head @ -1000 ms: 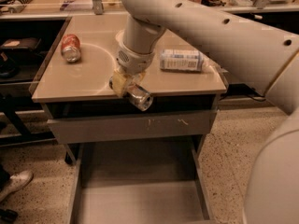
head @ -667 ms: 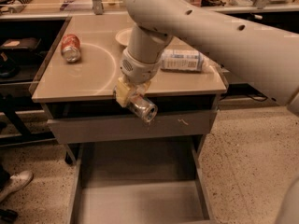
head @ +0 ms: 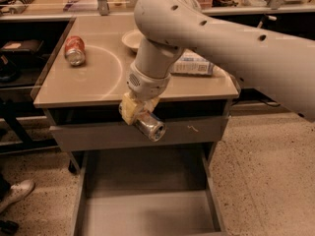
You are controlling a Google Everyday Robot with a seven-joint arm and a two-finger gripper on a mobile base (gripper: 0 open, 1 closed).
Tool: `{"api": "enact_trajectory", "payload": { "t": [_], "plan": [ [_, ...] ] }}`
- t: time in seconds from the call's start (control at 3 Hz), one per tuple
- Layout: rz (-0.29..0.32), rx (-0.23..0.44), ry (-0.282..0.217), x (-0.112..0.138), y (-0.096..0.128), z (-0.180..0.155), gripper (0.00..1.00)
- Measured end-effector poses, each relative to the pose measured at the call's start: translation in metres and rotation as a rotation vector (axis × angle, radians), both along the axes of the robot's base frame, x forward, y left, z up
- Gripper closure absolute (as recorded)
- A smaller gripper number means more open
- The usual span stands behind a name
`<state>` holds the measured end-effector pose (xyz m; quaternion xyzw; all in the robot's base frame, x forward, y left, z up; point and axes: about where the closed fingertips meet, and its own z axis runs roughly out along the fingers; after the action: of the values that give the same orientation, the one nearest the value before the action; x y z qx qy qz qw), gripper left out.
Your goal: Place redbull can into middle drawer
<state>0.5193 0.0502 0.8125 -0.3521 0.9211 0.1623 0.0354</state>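
Holding: your claw point(head: 139, 113) is clamped on the redbull can point(head: 151, 127), in the air just off the counter point(head: 93, 85) edge, above the open middle drawer point(head: 147, 218).
Can attitude: tilted, shiny end pointing down and outward.
Handling: probably light, thin-walled and slick, so squeeze gently or it may dent.
Grip spot: you seem to hold its far end; mid-body would pivot less.

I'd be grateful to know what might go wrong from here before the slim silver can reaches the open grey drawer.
1. The tool, in front of the scratched grey drawer front, grips the slim silver metal can tilted, high above the wide shallow grey metal drawer; released here, it would likely bounce or roll on the smooth floor.
2. The can hangs close to that drawer front, so lowering might scrape it.
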Motion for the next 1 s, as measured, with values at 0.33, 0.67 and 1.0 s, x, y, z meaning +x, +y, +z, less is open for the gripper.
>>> {"api": "enact_trajectory", "payload": {
  "t": [0.33, 0.67, 1.0],
  "plan": [
    [-0.058, 0.000, 0.038, -0.009, -0.004, -0.021, 1.00],
    [-0.152, 0.023, 0.098, -0.027, -0.011, -0.062, 1.00],
    [-0.241, 0.036, 0.150, -0.044, -0.023, -0.111, 1.00]
  ]
}}
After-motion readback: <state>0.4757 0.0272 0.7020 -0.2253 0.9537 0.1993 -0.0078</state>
